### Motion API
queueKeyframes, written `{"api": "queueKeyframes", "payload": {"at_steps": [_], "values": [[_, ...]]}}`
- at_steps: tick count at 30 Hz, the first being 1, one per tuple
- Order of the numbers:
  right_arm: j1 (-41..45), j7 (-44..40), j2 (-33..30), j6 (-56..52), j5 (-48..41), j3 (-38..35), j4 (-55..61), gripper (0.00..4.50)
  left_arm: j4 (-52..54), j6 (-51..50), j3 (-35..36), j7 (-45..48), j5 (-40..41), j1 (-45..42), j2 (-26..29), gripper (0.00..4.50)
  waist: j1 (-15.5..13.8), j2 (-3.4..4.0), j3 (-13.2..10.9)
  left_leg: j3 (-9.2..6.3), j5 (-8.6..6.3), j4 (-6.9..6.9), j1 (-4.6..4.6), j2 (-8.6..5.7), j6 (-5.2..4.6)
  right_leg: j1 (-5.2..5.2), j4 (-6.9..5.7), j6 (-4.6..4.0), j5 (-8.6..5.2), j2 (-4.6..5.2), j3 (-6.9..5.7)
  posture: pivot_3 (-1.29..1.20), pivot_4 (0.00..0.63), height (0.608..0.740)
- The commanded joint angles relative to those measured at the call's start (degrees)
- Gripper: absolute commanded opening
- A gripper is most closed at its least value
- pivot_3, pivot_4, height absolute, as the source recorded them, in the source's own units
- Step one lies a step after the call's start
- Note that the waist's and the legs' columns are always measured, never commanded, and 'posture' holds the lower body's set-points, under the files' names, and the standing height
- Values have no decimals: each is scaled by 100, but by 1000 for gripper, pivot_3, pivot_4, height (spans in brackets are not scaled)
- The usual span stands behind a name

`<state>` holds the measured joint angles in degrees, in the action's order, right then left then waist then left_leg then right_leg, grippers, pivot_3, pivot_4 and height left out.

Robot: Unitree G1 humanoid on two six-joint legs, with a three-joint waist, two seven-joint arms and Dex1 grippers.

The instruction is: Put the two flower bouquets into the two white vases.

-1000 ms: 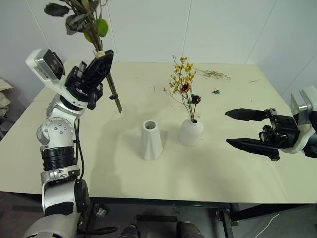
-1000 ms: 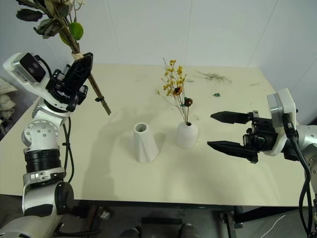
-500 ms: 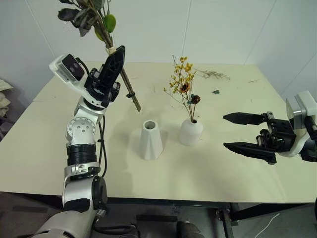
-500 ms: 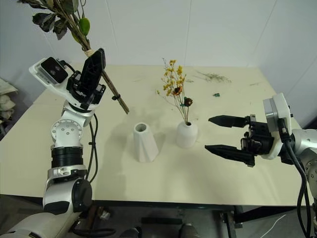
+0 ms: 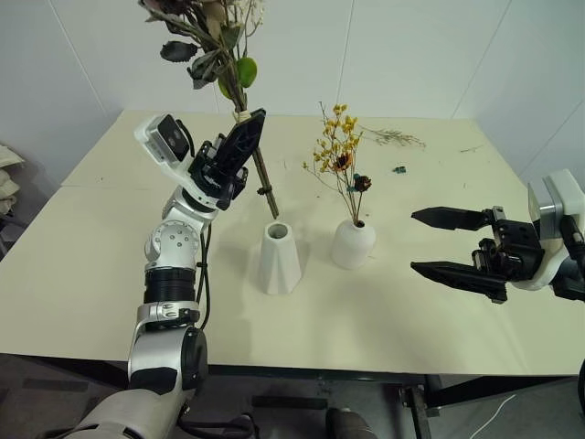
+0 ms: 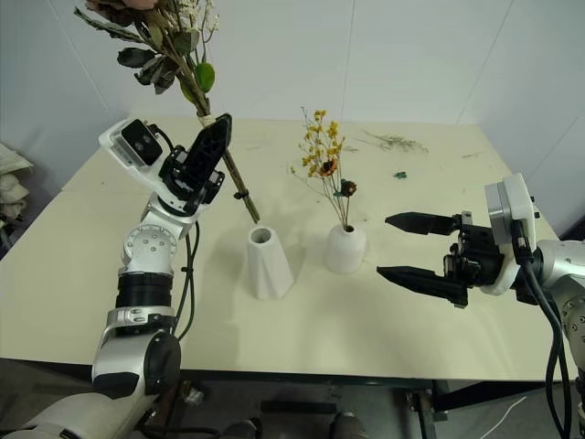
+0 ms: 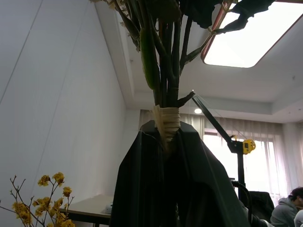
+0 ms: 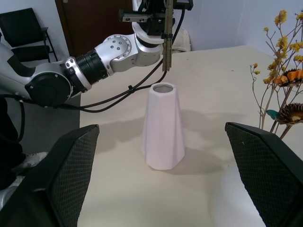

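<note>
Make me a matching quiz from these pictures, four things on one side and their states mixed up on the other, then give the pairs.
Things:
1. tall vase
2. round vase
3. left gripper
4. right gripper

States:
A. open, holding nothing
B. empty
C. holds the yellow spray
D. shut on the big bouquet

Pairs: 1-B, 2-C, 3-D, 4-A

Your robot: silver-and-white arms, black fingers.
You see the left arm (image 5: 171, 274) built of silver ribbed joints with screw rings and looped black cables; the right gripper (image 5: 454, 243) has long tapered black fingers on a white wrist housing.
</note>
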<state>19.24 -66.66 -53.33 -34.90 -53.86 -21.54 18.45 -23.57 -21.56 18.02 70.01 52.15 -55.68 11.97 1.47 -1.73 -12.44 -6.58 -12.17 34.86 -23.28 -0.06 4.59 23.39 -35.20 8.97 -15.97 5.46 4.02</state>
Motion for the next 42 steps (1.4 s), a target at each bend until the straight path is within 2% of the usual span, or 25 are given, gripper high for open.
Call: {"api": "queueKeyframes", "payload": {"at_steps": [1,10,20,41,42], "values": [[-29,31,22,117,16,-90,171,4500,52,85,-69,98,-113,-26,13,28,0,0,0,0,0,0,0,0,0,0,0,0,0,0,0,0,150,740],[-142,-30,-11,107,2,-158,194,4500,10,228,-270,364,-466,202,84,28,-1,0,0,0,-1,-1,0,0,0,-1,3,0,0,0,0,0,150,740],[121,-179,-264,-57,-254,-405,-4,4500,-134,465,-378,493,-754,353,100,28,-1,0,0,0,-3,-3,-1,0,-3,-3,15,2,1,0,0,0,150,740],[183,-191,-336,-10,-125,-325,-87,4500,22,433,-586,593,-894,645,139,28,-1,0,0,1,-6,-4,-1,1,-4,-4,20,2,1,0,0,0,150,740],[183,-182,-331,-7,-118,-320,-87,4500,31,427,-597,610,-899,660,151,378,-1,0,0,1,-6,-4,-1,1,-4,-4,20,2,1,0,0,0,150,740]]}}
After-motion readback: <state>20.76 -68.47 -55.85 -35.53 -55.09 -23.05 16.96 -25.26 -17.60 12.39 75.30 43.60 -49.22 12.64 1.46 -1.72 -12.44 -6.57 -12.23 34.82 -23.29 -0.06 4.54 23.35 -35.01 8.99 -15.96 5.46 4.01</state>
